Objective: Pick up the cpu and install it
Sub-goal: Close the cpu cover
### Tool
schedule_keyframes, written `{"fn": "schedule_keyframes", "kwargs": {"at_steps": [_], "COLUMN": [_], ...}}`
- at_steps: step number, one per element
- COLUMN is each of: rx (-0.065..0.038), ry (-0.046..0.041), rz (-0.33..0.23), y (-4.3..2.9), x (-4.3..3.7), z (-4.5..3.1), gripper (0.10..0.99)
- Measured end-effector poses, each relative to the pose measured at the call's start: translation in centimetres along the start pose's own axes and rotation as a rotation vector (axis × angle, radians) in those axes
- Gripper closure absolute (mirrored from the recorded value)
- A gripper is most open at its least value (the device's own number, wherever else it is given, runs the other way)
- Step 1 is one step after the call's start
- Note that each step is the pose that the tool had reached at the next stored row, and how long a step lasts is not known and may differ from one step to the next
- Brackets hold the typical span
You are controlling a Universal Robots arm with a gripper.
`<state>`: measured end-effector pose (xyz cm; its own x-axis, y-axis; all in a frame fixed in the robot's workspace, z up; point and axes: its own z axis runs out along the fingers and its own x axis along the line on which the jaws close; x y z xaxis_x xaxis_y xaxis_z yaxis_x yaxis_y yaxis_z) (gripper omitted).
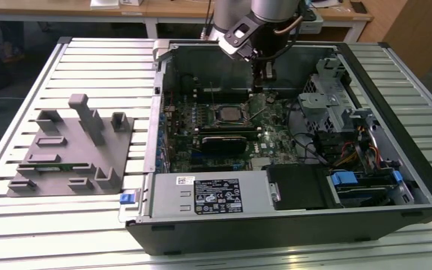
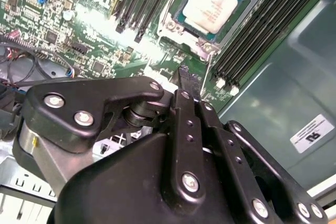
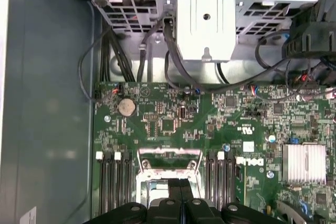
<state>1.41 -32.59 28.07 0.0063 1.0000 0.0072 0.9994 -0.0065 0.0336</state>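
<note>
While the small, flat, square cpu (image 2: 210, 4) with its pale silver metal top lies seated in the socket on the green motherboard (image 2: 94, 30), the black two-fingered claw (image 2: 187, 77) hangs apart from it. Its fingers are pressed together with nothing between them.

In the exterior view the cpu (image 1: 229, 114) sits near the middle of the motherboard (image 1: 276, 135), inside the open dark metal computer case (image 1: 276, 230). The claw (image 1: 258, 88) points down near the case's far wall, beyond the cpu and a little toward the exterior view's right, without touching it.

In the second wrist view, rows of long black memory slots (image 2: 252, 40) run just beside the socket on either side.

In the first wrist view the joined tips of the claw (image 3: 181, 184) hover over the board, with a round silver coin battery (image 3: 126, 107) and a ribbed silver heat sink (image 3: 304, 163) well apart on the motherboard (image 3: 210, 119). A pale sheet-metal drive cage (image 3: 205, 19) stands past the board's edge.

Outside the case, toward the exterior view's left, a grey plastic holder tray (image 1: 66, 152) with upright blocks rests on the white slatted surface (image 1: 88, 62).
</note>
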Motion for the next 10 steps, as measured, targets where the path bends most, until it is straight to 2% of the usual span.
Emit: {"fn": "schedule_keyframes", "kwargs": {"at_steps": [3, 4, 10], "rx": [0.0, 0.0, 0.0], "ry": [0.0, 0.0001, 0.0], "rz": [0.0, 0.0, 0.0], "y": [0.35, 0.87, 1.61], "x": [0.0, 0.01, 0.01], "z": [0.03, 0.07, 0.11], "gripper": [0.98, 0.98, 0.98]}}
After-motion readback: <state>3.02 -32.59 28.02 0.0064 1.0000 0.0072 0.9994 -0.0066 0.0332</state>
